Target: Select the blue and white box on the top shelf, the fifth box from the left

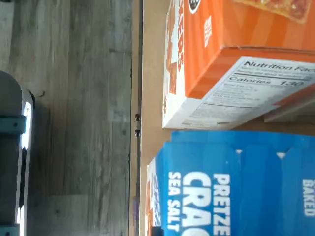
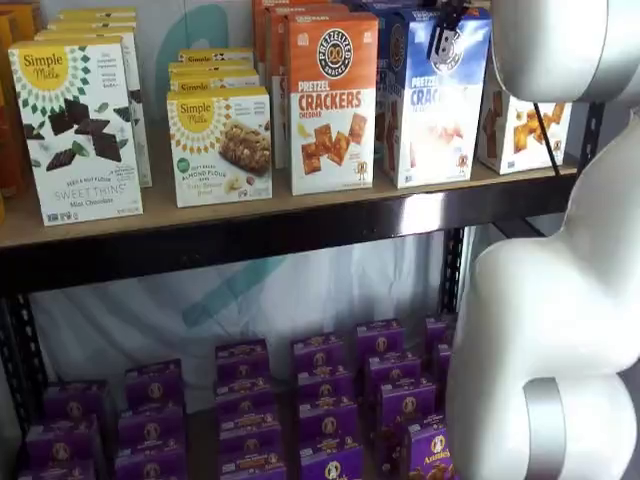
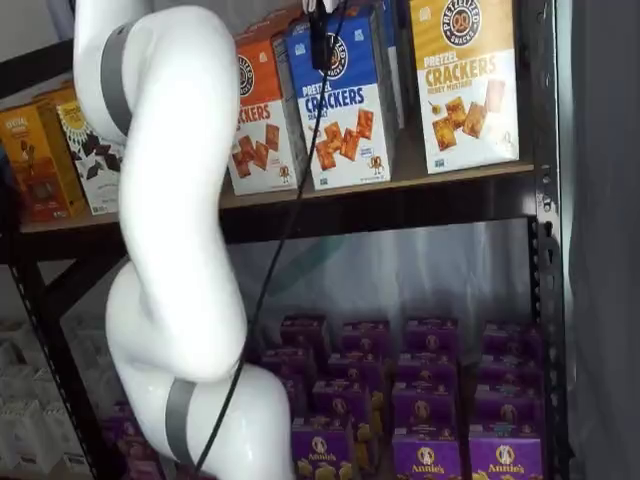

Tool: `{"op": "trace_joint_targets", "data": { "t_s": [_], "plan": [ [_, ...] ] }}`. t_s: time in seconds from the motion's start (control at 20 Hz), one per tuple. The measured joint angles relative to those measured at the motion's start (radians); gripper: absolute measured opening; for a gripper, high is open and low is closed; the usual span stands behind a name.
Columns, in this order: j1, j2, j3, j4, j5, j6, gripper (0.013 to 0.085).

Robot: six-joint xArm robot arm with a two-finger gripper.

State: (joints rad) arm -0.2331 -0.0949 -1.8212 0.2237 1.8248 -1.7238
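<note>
Glossy white arm (image 2: 560, 300) casings, smooth and rounded with grey bands at the joints, fill the right side of one shelf view and the left half of the other, nearer the lens than anything on the shelves.

At the upper edge of both shelf views the tool (image 2: 443, 30) hangs as slim black fingers over the top of the blue and white box (image 2: 435, 120). The tool is not fully closed, its fingers apart around the box's top, with one matte black finger flat against the blue front panel just beside the round logo. A thin black cable (image 3: 290, 230) trails down from it in front of the shelf.

The blue and white box is tall, flat-sided cardboard: blue above, white below, with "CRACKERS" lettering and orange cracker pictures. It stands upright on the top shelf (image 2: 250, 235), a light tan board with a dark metal front rail. In the wrist view its blue top flap reads "PRETZEL CRACKERS SEA SALT".

A small gap from its left side is the orange-topped cheddar box (image 2: 333, 100), the same tall shape; the wrist view shows that box's white nutrition panel and, beyond the shelf edge, grey wood-grain floor (image 1: 74, 123). To the right stands a yellow-topped cracker box (image 3: 465, 80), a little apart.

Further left in a shelf view are the white and yellow snack boxes (image 2: 75, 130). Below, rows of small purple boxes (image 2: 320, 400) crowd the lower level.
</note>
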Motion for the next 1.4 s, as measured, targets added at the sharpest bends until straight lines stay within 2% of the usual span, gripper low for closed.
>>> {"op": "trace_joint_targets", "data": {
  "t_s": [0.2,0.5,0.6,0.8,1.4],
  "plan": [
    [-0.010,0.010,-0.029,0.019,0.047,0.002,0.0570],
    [-0.007,-0.031,-0.015,0.003,0.078,0.004,0.0570],
    [-0.009,-0.066,0.019,0.006,0.069,0.004,0.0570],
    [-0.003,-0.129,0.069,-0.020,0.096,0.001,0.0570],
    [-0.022,-0.369,0.302,-0.040,0.138,-0.023,0.0570]
  ]
}}
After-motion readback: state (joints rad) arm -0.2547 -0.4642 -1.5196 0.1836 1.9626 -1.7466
